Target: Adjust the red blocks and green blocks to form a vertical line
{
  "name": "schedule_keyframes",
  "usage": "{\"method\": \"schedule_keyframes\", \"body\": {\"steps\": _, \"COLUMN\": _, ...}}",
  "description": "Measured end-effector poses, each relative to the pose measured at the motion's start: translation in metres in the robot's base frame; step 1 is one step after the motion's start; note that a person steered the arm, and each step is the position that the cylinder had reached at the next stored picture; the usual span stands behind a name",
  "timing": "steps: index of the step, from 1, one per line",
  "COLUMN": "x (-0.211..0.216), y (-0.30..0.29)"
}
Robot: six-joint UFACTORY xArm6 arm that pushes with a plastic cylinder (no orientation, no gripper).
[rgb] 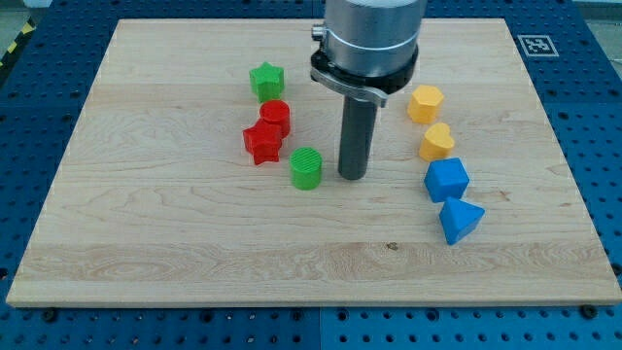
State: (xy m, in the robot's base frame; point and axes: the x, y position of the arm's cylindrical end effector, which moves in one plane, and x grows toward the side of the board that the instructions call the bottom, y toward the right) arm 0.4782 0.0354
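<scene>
Tip (352, 176) beside green cylinder (306, 168).

No readable text, numbers or brand names on anything I can see. Only sign: a black-and-white fiducial marker (536, 45) on the blue surface just outside the far right corner of the wooden board (175, 243); its pattern is too small to decode.
</scene>
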Motion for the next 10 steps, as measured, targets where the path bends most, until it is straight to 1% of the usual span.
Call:
{"method": "schedule_keyframes", "body": {"steps": 3, "x": 0.0, "y": -0.065}}
{"method": "schedule_keyframes", "body": {"steps": 5, "x": -0.004, "y": -0.03}}
{"method": "schedule_keyframes", "body": {"steps": 7, "x": -0.043, "y": -0.057}}
{"method": "schedule_keyframes", "body": {"steps": 8, "x": -0.055, "y": -0.079}}
{"method": "schedule_keyframes", "body": {"steps": 10, "x": -0.07, "y": -0.09}}
